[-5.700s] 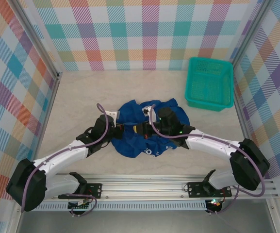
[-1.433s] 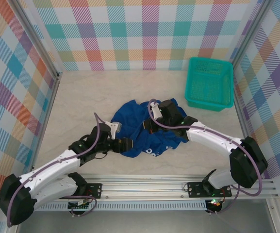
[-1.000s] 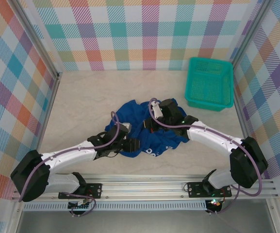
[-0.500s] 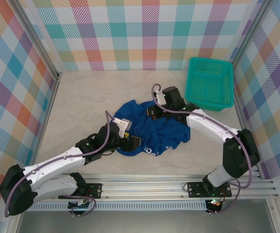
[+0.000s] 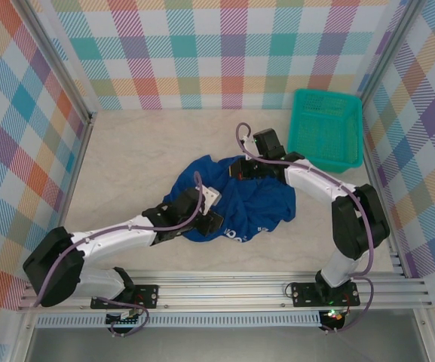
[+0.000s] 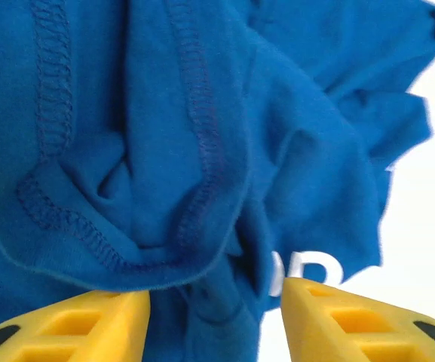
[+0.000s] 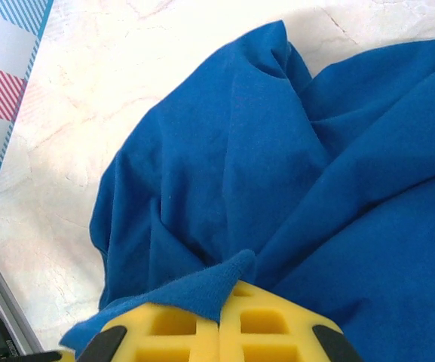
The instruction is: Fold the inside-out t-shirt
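The royal-blue t-shirt [image 5: 243,200] lies crumpled at the table's middle, its seams showing in the left wrist view [image 6: 202,136]. Part of its white printed graphic [image 6: 307,268] peeks out at the near edge [image 5: 236,235]. My left gripper [image 5: 217,223] moves above the shirt's near left part; it stands open [image 6: 215,320], and a bunched fold of cloth sits between its yellow fingers [image 6: 74,324]. My right gripper [image 5: 237,170] is at the shirt's far edge, shut [image 7: 219,320] on a flap of the blue fabric [image 7: 202,283].
A teal mesh basket [image 5: 326,130] stands at the back right, close to the right arm's elbow. Checked walls close the table on three sides. Bare marbled tabletop [image 5: 134,158] lies left of and behind the shirt.
My left gripper has slid right, further over the shirt's near part. My right gripper has drawn slightly back with the cloth, and the right arm has folded closer to the basket.
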Tool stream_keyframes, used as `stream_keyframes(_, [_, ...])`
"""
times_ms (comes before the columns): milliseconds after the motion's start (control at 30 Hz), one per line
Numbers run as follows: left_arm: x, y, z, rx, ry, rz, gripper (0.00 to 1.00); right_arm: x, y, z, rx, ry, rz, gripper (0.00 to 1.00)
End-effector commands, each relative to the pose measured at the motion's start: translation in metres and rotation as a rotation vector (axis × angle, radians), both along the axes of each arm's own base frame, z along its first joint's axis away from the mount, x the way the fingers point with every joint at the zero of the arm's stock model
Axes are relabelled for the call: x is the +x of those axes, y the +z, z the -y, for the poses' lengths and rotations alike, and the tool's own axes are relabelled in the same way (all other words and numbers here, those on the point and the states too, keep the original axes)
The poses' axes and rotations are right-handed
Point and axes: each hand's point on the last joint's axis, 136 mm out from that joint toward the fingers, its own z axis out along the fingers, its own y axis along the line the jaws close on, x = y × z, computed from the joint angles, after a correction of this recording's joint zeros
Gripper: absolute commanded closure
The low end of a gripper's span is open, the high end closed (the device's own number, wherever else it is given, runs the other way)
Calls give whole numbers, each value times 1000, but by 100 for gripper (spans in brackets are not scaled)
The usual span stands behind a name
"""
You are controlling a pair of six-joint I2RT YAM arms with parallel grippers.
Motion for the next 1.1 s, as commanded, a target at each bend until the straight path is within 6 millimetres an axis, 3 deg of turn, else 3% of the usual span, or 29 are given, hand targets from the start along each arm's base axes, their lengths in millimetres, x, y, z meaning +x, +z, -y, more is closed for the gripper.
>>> stream_keyframes(0, [24, 9, -1, 59, 55, 89, 48, 3, 8, -5, 32, 20, 3, 100])
stream_keyframes(267, [54, 7, -2, 94, 106, 105, 47, 1, 7, -6, 40, 28, -3, 100])
stream_keyframes(467, [71, 6, -9, 69, 140, 92, 61, 0, 6, -5, 44, 28, -6, 100])
stream_keyframes(667, [78, 9, -4, 21, 114, 73, 82, 0, 8, -6, 50, 28, 1, 100])
stream_keyframes(767, [81, 17, -7, -47, 122, 53, 99, 1, 10, -3, 40, 20, 16, 100])
stream_keyframes(967, [64, 59, -8, -288, 97, 49, 100, 4, 8, 6, -13, -13, 45, 100])
stream_keyframes(1067, [60, 71, -18, -358, 139, 61, 100, 5, 7, 8, -21, -20, 44, 100])
